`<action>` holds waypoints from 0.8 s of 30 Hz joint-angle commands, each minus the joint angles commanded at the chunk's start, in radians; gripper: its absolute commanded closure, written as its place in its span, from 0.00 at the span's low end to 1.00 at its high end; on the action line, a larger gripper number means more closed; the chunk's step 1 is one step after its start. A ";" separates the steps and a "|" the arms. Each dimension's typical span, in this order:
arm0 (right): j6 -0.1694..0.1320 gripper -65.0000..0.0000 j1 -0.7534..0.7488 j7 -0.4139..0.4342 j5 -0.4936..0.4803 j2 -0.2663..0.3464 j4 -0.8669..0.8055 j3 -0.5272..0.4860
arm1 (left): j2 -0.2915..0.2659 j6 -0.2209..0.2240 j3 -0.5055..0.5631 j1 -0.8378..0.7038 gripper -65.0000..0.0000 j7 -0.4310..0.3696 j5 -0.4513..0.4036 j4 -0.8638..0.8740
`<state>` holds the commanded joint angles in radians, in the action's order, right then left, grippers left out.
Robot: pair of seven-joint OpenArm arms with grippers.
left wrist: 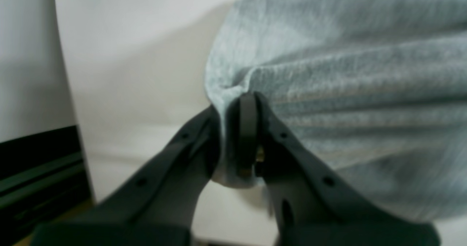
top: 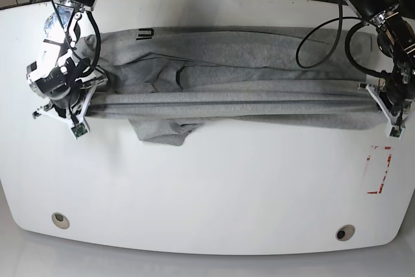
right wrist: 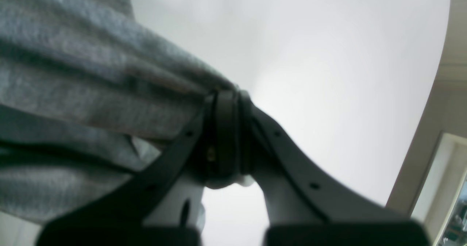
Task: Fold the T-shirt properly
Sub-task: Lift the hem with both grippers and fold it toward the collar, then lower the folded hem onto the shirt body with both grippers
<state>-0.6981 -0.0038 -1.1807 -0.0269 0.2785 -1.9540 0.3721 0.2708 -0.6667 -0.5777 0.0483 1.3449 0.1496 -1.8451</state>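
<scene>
The T-shirt [top: 240,85] lies across the far half of the white table [top: 207,192], stretched sideways into a long band, with one sleeve or corner hanging out from under it toward the near edge of the table. A small piece of black print shows at the far side of the shirt.

The left gripper [left wrist: 248,133] is clenched on a bunch of the grey cloth at one end of the shirt; in the left wrist view the fabric is squeezed between the two dark jaws and comes out below them. The right gripper [right wrist: 226,136] is clenched in the same way on the other end of the shirt, the folds running away from its jaws. In the base view the cloth between the two grippers looks pulled tight, with long straight creases.

I judge the shirt to be light, soft and without any stiffness, so it will sag wherever it is not supported. Holding it at the two far ends of one edge, as now, seems a good place. The knit cloth is probably not slippery, but a thin pinch may slip out.
</scene>
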 joint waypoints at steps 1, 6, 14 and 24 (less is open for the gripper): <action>0.000 1.00 -0.014 0.000 0.000 0.000 -0.005 0.000 | 0.000 -0.006 0.000 -0.017 0.94 0.000 0.000 0.000; 0.000 1.00 -0.074 0.000 -0.005 0.000 -0.006 0.002 | 0.006 -0.023 -0.002 -0.074 0.94 -0.002 -0.005 0.005; 0.000 1.00 -0.167 0.000 -0.008 -0.003 -0.014 0.002 | 0.021 -0.031 -0.021 -0.137 0.94 -0.005 -0.002 0.008; 0.000 1.00 -0.204 0.000 -0.009 -0.003 -0.018 0.002 | 0.021 -0.031 -0.021 -0.146 0.94 -0.005 -0.005 0.006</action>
<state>-0.6981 -0.2079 -1.1807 -0.0361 0.2754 -1.9724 0.3736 0.2923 -0.6981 -0.5992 -0.0974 1.3403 0.1450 -1.8389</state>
